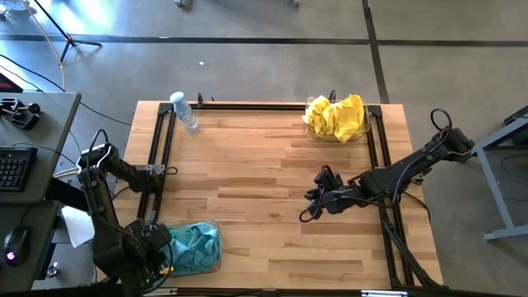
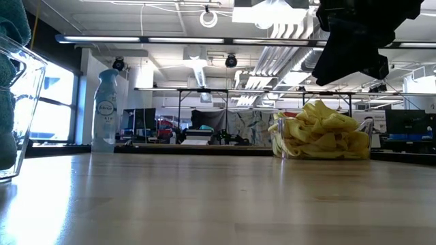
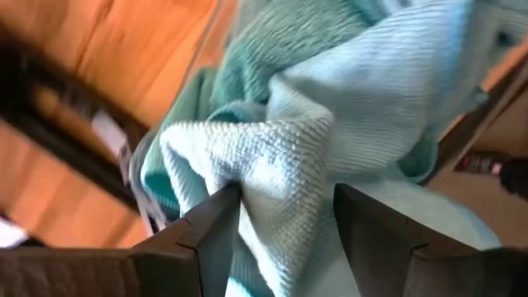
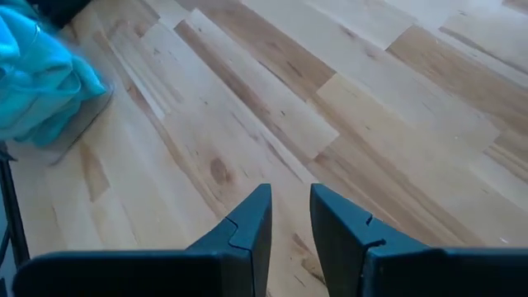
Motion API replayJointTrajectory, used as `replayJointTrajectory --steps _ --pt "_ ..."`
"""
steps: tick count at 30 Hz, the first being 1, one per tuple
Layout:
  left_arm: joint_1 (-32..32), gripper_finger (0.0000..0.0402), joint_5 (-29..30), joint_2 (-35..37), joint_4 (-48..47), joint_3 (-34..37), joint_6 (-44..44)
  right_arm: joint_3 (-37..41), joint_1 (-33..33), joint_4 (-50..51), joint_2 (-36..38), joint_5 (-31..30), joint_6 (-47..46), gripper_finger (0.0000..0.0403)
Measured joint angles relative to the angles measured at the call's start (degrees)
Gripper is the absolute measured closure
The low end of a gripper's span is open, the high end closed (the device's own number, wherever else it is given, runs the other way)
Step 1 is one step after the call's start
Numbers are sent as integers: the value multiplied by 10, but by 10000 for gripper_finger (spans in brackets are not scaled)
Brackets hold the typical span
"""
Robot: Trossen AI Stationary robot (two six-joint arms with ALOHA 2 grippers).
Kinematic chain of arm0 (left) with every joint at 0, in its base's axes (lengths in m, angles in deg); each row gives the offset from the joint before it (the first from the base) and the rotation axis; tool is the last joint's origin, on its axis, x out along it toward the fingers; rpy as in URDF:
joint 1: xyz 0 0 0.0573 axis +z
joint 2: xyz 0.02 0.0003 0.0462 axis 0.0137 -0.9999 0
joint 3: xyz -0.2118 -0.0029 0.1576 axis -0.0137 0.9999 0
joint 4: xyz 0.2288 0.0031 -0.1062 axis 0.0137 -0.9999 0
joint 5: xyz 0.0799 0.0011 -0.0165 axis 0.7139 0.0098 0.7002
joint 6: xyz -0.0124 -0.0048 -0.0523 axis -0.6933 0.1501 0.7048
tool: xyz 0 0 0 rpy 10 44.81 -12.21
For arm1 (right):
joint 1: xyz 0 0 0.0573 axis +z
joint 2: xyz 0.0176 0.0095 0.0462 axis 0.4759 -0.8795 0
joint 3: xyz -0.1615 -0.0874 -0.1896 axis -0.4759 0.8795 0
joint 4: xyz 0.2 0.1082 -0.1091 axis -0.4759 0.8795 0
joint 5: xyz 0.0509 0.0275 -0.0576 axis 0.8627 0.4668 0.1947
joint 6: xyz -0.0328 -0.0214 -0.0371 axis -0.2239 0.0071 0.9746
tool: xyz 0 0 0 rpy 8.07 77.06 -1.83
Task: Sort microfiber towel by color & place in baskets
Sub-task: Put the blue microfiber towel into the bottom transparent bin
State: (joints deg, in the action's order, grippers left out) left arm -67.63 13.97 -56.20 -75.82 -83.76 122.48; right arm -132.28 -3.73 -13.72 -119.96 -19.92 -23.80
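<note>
At the near left corner of the counter [image 1: 264, 198], we have the left gripper [image 3: 285, 214] down in the basket of teal towels [image 1: 191, 247], its jaws about half open with a fold of pale teal towel [image 3: 280, 157] bunched between them. Whether we are pinching that fold or letting it go, we cannot tell. The other basket [image 1: 334, 120] sits at the far right corner, piled with yellow towels [image 2: 320, 133], and we see no loose towel on the boards between, so we judge the sorting nearly or fully done.

These cloths look light, soft and limp; we expect them to drape and sag from any hold and to snag a little on their fuzzy nap rather than slip. A raised ridge or bunched fold, like the one between our jaws now, is where we would take hold, not a flat spread.

Our right gripper [image 4: 289, 219] hangs above bare wood right of centre, jaws narrow with nothing between them.

The counter is smooth pale planking with black rails along its left and right sides. A spray bottle [image 1: 184, 110] stands at the far left, and beyond it in the low view an open workshop with desks and ceiling lights.
</note>
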Motion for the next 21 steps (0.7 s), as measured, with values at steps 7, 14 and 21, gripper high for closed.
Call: replayJointTrajectory --steps 7,14,21 --pt "12 216 10 1 52 36 -123 0 -15 -5 0 0 0 325" --pt "9 216 -31 1 204 152 -165 0 -27 -11 0 0 -6 325" --pt "4 216 -35 3 301 236 -181 0 -30 -13 0 0 -8 325"
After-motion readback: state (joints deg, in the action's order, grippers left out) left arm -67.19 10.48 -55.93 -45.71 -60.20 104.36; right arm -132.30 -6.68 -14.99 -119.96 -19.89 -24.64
